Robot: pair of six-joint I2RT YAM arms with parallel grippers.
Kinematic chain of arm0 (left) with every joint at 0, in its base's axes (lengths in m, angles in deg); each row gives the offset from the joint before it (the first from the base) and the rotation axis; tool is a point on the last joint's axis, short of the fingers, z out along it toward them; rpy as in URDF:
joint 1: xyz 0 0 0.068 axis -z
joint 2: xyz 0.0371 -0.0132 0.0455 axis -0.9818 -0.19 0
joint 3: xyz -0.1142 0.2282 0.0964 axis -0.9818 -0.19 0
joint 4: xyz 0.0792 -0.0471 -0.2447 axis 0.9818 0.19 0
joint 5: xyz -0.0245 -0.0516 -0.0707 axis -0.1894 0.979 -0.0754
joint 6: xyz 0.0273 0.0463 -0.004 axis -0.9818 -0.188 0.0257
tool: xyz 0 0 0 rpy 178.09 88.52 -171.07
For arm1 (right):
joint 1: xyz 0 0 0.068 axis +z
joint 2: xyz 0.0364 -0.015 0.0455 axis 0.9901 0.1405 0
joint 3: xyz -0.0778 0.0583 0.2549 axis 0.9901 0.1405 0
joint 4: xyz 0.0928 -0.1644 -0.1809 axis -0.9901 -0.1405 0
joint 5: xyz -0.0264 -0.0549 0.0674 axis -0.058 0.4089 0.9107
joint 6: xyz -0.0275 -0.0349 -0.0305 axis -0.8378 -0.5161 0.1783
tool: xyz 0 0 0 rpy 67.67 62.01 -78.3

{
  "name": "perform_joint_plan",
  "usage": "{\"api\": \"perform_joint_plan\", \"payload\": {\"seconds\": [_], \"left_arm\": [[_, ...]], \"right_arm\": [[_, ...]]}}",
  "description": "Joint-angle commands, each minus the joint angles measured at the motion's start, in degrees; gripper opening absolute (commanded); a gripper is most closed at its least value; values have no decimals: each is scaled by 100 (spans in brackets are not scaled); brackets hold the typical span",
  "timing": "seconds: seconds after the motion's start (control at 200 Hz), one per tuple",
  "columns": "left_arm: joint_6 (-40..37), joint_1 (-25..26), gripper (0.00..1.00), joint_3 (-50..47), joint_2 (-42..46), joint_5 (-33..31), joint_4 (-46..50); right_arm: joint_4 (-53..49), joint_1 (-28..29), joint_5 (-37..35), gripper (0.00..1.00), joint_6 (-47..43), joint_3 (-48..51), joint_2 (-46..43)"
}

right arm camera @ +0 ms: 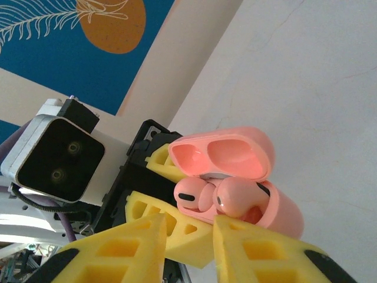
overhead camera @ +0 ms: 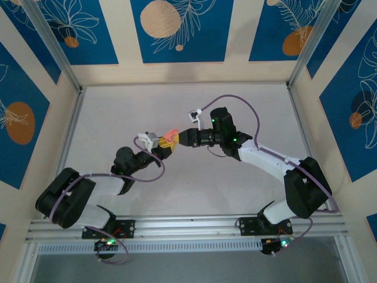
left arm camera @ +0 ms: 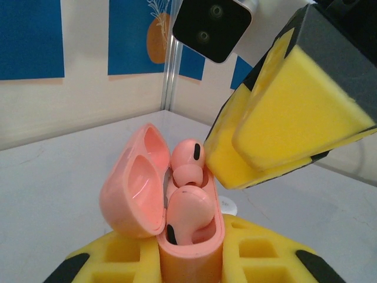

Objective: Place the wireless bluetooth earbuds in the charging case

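My left gripper (left arm camera: 191,250) is shut on the salmon-pink charging case (left arm camera: 191,259), holding it upright above the table between its yellow foam fingers (left arm camera: 118,259). The hinged lid (left arm camera: 132,188) stands open. Two pale-pink wireless bluetooth earbuds sit in the case, one at the near end (left arm camera: 189,213) and one at the far end (left arm camera: 188,155). My right gripper (right arm camera: 189,227) is open just short of the earbuds (right arm camera: 238,197), with nothing between its fingers (right arm camera: 265,253). From above, the two grippers (overhead camera: 181,138) meet at the case (overhead camera: 169,137) mid-table.
A small white round puck (left arm camera: 228,206) lies on the grey table (overhead camera: 235,194) under the right arm. Both arms reach in towards the table's middle. Blue patterned walls and aluminium posts (overhead camera: 53,47) close the workspace on three sides.
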Motion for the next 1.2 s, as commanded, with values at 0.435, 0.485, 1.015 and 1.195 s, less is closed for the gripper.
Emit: {"api": "perform_joint_plan", "payload": {"seconds": [0.435, 0.485, 1.015, 1.195], "left_arm": [[-278, 60, 20, 352, 182, 1828, -151], [-209, 59, 20, 390, 160, 1941, -181], [229, 61, 21, 600, -255, 2188, -509], [-32, 61, 21, 608, -89, 1847, 70]], "right_arm": [[-1561, -516, 651, 47, -1585, -306, -1072], [-1635, -544, 740, 48, -1631, -334, -1010], [-1351, -571, 2413, 50, -1694, -663, -370], [-1134, -678, 2374, 41, -1630, -266, -841]]}}
